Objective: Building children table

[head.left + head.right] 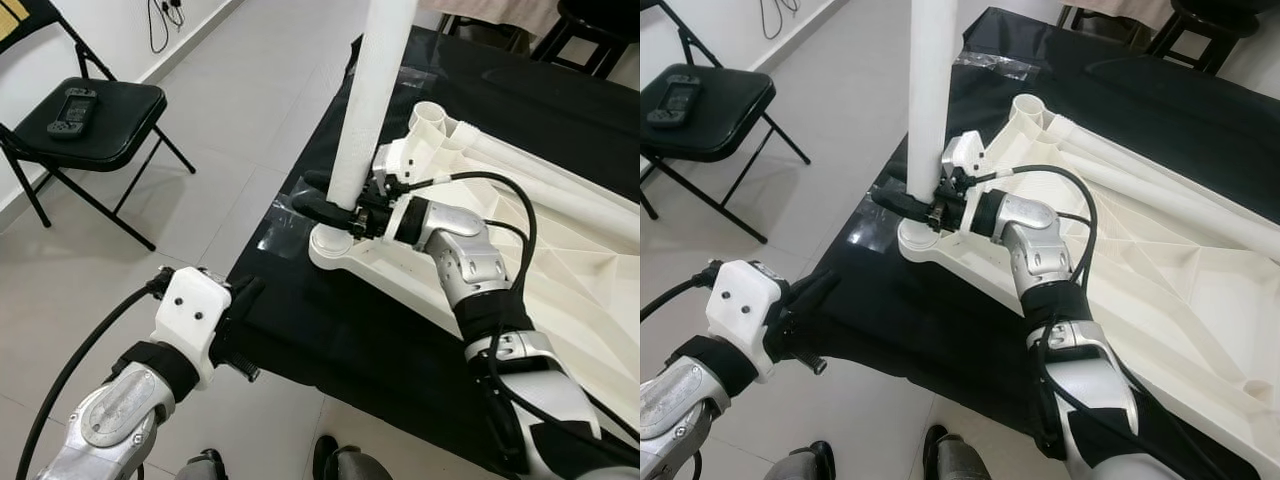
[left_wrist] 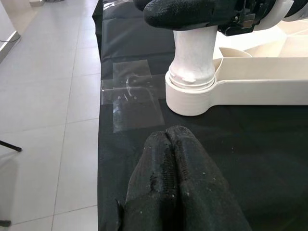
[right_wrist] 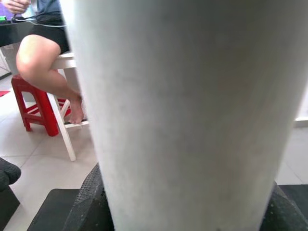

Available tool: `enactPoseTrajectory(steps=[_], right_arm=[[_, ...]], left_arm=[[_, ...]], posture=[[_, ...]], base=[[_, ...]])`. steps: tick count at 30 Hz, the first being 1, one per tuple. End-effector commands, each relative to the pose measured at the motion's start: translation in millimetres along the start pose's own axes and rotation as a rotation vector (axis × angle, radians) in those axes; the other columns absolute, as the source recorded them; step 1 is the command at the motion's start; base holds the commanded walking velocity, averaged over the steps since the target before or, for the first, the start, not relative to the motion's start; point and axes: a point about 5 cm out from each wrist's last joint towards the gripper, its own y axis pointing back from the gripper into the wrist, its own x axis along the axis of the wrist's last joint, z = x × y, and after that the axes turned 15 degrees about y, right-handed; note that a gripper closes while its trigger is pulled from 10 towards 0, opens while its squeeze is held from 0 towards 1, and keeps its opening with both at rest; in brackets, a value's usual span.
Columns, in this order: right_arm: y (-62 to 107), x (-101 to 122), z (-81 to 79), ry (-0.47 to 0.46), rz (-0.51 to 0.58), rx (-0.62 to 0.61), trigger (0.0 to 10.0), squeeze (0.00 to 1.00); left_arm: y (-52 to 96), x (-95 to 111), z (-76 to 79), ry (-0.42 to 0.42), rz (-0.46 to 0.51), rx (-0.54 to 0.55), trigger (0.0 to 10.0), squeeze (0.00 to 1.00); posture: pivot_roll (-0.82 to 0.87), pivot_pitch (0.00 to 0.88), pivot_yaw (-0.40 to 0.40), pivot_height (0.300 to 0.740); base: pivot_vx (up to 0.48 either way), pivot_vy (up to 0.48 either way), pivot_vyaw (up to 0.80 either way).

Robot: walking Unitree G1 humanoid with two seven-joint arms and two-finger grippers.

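Black cloth (image 1: pixel 330 340) underneath; right gripper (image 1: pixel 335 212) half-hidden behind leg (image 1: pixel 370 90).

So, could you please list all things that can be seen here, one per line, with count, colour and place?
leg: 1, white, upright in the tabletop's corner socket
tabletop: 1, white, upside down on the cloth
cloth: 1, black, on the work table
tape: clear, at the cloth's edge
chair: 1, black, left
controller: 1, black, on the chair
person: 1, seated
stool: 1, red, beside the person
right gripper: shut on the leg
left gripper: shut, near the cloth's edge
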Motion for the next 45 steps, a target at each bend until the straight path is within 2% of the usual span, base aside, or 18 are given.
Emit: enactPoseTrajectory(steps=[1, 4, 5, 6, 7, 8, 11, 18, 19, 22, 23, 28, 29, 30, 31, 34, 41, 45], right_arm=[[7.7, -13, -5.4, -0.041, -0.038, -0.021, 0.0, 0.0], [16.1, -29, -11.2, -0.044, -0.172, -0.332, 0.0, 0.0], [16.1, -29, -11.2, -0.044, -0.172, -0.332, 0.0, 0.0], [20.4, -36, -16.7, -0.022, -0.283, -0.558, 0.0, 0.0], [20.4, -36, -16.7, -0.022, -0.283, -0.558, 0.0, 0.0], [24.0, -41, -43.6, -0.017, -0.406, -0.774, 0.0, 0.0], [10.3, -42, -76.8, -0.067, -0.416, -0.731, 0.0, 0.0], [-8.6, -39, -81.1, -0.073, -0.382, -0.646, 0.0, 0.0], [-9.4, -39, -77.9, -0.054, -0.397, -0.66, 9.1, 0.0], [-12.2, -35, -73.6, -0.062, -0.37, -0.659, 10.0, 0.0], [-16.7, -28, -71.1, -0.09, -0.314, -0.62, 10.0, 1.0], [-28.1, -6, -63.1, -0.12, -0.118, -0.43, 10.0, 1.0], [-28.4, -3, -60.0, -0.116, -0.083, -0.362, 10.0, 0.41], [-28.1, -1, -57.9, -0.113, -0.067, -0.322, 10.0, 0.41], [-27.8, 2, -55.7, -0.082, -0.041, -0.253, 10.0, 0.0], [-27.6, 4, -54.5, -0.062, -0.026, -0.208, 10.0, 0.0], [-22.5, 13, -48.5, -0.052, 0.085, 0.226, 10.0, 0.0], [-28.0, 12, -38.3, -0.084, 0.097, 0.232, 10.0, 0.0]], left_arm=[[1.7, -3, 3.8, 0.016, -0.014, -0.01, 10.0, 0.0], [2.7, -4, 2.9, 0.019, -0.022, -0.014, 10.0, 0.0], [2.7, -4, 2.9, 0.019, -0.022, -0.014, 10.0, 0.0], [2.8, -4, 3.6, 0.021, -0.025, -0.021, 10.0, 0.0], [2.8, -4, 3.6, 0.021, -0.025, -0.021, 10.0, 0.0], [2.7, -4, 4.3, 0.021, -0.03, -0.029, 10.0, 0.0], [2.7, -4, 3.5, 0.023, -0.032, -0.03, 10.0, 0.0], [2.3, -3, 4.7, 0.02, -0.03, -0.031, 10.0, 0.0], [3.4, -3, 2.3, 0.014, -0.031, -0.02, 10.0, 0.0], [3.2, -3, 0.6, 0.011, -0.029, -0.013, 10.0, 0.0], [2.8, -3, 1.0, 0.012, -0.029, -0.014, 10.0, 0.0], [1.0, -4, 1.7, 0.016, -0.027, -0.019, 10.0, 0.0], [0.6, -3, 1.1, 0.015, -0.025, -0.017, 10.0, 0.0], [0.4, -3, 0.6, 0.013, -0.023, -0.015, 10.0, 0.0], [0.5, -2, -0.2, 0.011, -0.021, -0.01, 10.0, 0.0], [0.5, -2, -0.7, 0.01, -0.019, -0.007, 10.0, 0.0], [0.6, -3, -0.8, 0.005, -0.019, -0.002, 10.0, 0.0], [0.9, -3, -1.0, 0.003, -0.02, 0.0, 10.0, 0.0]], posture=[[0.14, 0.281, -0.145, 0.74], [0.12, 0.292, -0.138, 0.74], [0.12, 0.292, -0.138, 0.74], [0.12, 0.296, -0.138, 0.74], [0.12, 0.296, -0.138, 0.74], [0.12, 0.308, -0.127, 0.74], [0.11, 0.304, -0.119, 0.74], [0.12, 0.304, -0.131, 0.74], [0.12, 0.304, -0.13, 0.74], [0.12, 0.301, -0.13, 0.74], [0.12, 0.299, -0.129, 0.74], [0.12, 0.291, -0.136, 0.74], [0.13, 0.291, -0.137, 0.74], [0.13, 0.291, -0.137, 0.74], [0.13, 0.287, -0.139, 0.74], [0.13, 0.287, -0.14, 0.74], [0.14, 0.283, -0.145, 0.74], [0.14, 0.283, -0.144, 0.74]], base=[[0.0, 0.0, 0.0], [0.0, 0.0, 0.0], [0.0, 0.0, 0.0], [0.0, 0.0, 0.0], [0.0, 0.0, 0.0], [0.0, 0.0, 0.0], [0.0, 0.0, 0.0], [0.0, 0.0, 0.0], [0.0, 0.0, 0.0], [0.0, 0.0, 0.0], [0.0, 0.0, 0.0], [0.0, 0.0, 0.0], [0.0, 0.0, 0.0], [0.0, 0.0, 0.0], [0.0, 0.0, 0.0], [0.0, 0.0, 0.0], [0.0, 0.0, 0.0], [0.0, 0.0, 0.0]])
